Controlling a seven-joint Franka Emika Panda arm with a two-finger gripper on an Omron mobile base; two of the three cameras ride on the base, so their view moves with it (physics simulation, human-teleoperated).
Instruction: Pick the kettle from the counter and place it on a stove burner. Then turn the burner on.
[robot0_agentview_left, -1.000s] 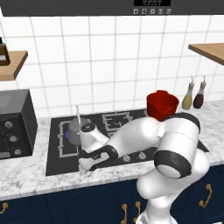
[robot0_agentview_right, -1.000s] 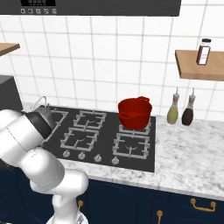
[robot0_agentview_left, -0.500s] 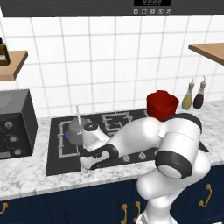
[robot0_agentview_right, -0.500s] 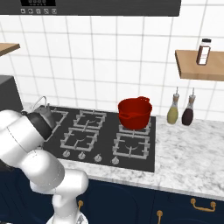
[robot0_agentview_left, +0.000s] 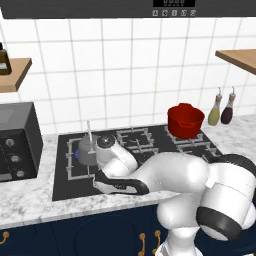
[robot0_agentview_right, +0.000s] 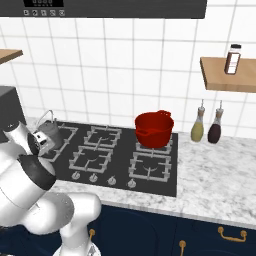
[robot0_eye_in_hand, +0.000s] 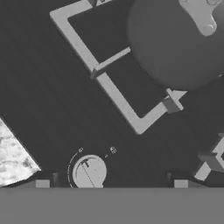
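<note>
The dull-grey kettle (robot0_agentview_left: 86, 150) (robot0_agentview_right: 50, 132) stands upright on the stove burner (robot0_agentview_left: 74, 162) at the left end of the black cooktop. In the hand view its rounded body (robot0_eye_in_hand: 175, 43) sits on the grey grate (robot0_eye_in_hand: 109, 87). My gripper (robot0_agentview_left: 98, 180) (robot0_eye_in_hand: 111, 183) hangs low over the cooktop's front edge, open, in front of the kettle and apart from it. A round control knob (robot0_eye_in_hand: 89, 172) lies between the spread fingertips (robot0_eye_in_hand: 42, 183), untouched. The marbled counter (robot0_agentview_left: 30, 205) (robot0_eye_in_hand: 13, 159) runs along the front.
A red pot (robot0_agentview_left: 185, 120) (robot0_agentview_right: 154, 129) occupies the back right burner. Two bottles (robot0_agentview_left: 222, 109) (robot0_agentview_right: 207, 127) stand on the counter to its right. A dark oven (robot0_agentview_left: 17, 142) stands left of the cooktop. More knobs (robot0_agentview_right: 92, 177) line the front strip.
My hand has shifted slightly along the cooktop's front edge by the knobs. The kettle has stayed on its grate.
</note>
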